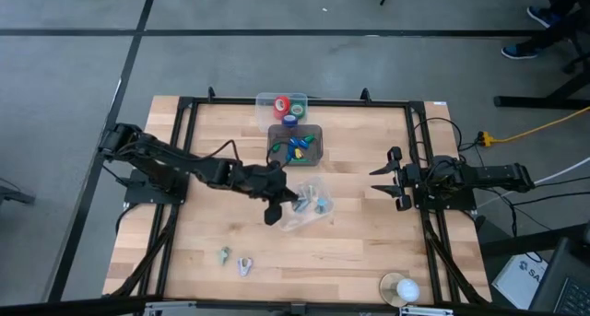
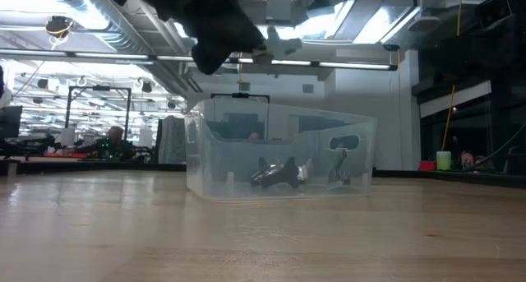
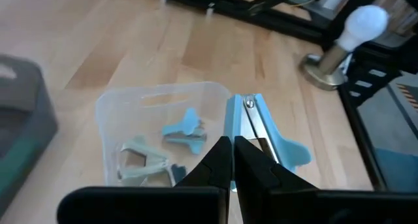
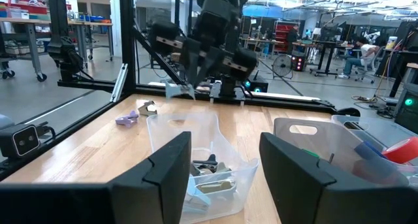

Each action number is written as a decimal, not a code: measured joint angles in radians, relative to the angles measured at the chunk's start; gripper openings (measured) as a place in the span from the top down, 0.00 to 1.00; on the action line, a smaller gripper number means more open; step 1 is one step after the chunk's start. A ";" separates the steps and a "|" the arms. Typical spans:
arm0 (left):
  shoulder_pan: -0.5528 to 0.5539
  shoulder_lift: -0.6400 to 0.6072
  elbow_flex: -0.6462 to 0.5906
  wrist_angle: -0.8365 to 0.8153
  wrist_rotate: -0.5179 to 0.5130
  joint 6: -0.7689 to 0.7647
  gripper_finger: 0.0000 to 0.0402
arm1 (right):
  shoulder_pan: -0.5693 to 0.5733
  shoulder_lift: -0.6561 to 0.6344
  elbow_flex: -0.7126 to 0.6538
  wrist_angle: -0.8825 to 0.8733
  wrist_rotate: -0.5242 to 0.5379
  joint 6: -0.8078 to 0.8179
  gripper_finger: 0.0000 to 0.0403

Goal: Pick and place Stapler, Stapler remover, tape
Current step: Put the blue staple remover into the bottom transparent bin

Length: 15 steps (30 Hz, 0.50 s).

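Remover, pale blue (image 3: 261, 129), clamped in shut left hand (image 3: 233, 160) above clear bin (image 3: 111, 113); off-centre release risks striking rim. Right hand (image 4: 222, 159) half-open, idle, bench's right.

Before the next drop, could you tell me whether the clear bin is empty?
Not empty: the clear bin already holds several staple removers.

left arm: stretched to table centre | left gripper (image 1: 274, 208): fingers clamped | right gripper (image 1: 382, 180): parked aside, fingers apart
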 joint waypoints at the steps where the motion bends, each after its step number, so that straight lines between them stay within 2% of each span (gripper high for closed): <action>1: 0.004 0.002 0.000 -0.007 0.000 -0.010 0.99 | 0.000 0.000 0.000 0.000 0.000 0.000 0.53; 8: 0.021 0.002 0.000 -0.023 -0.002 -0.014 0.99 | 0.000 0.000 0.000 0.000 0.000 0.000 0.53; 15: 0.020 0.002 0.000 -0.023 -0.053 -0.013 0.95 | 0.000 0.000 0.000 0.000 0.000 0.000 0.53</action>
